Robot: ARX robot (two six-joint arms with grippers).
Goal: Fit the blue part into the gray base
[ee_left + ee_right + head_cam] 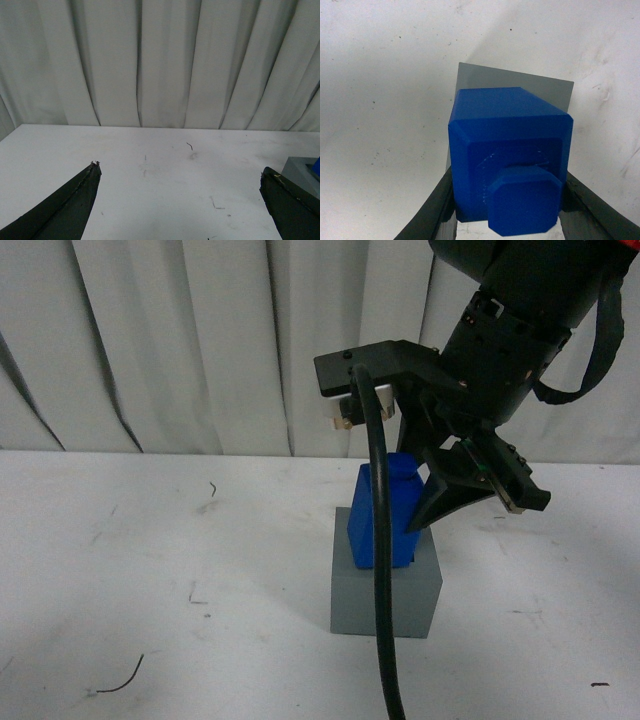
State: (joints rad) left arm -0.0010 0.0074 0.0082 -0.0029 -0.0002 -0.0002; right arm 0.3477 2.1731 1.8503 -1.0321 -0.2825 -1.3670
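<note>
The blue part point(400, 515) stands tilted over the top of the gray base point(385, 598), near the middle of the white table. My right gripper point(425, 510) is shut on it from the right side. In the right wrist view the blue part point(510, 155) fills the space between the dark fingers point(432, 212), its square knob point(522, 200) toward the camera, with the gray base point(520, 82) showing behind it. My left gripper point(180, 177) hangs open over bare table, a corner of the gray base point(302, 172) showing beside one finger.
A white table point(150, 560) carries small dark marks and a thin dark thread point(120, 680) near the front left. A black cable point(380, 570) hangs in front of the blocks. Pleated pale curtains point(180, 340) close the back.
</note>
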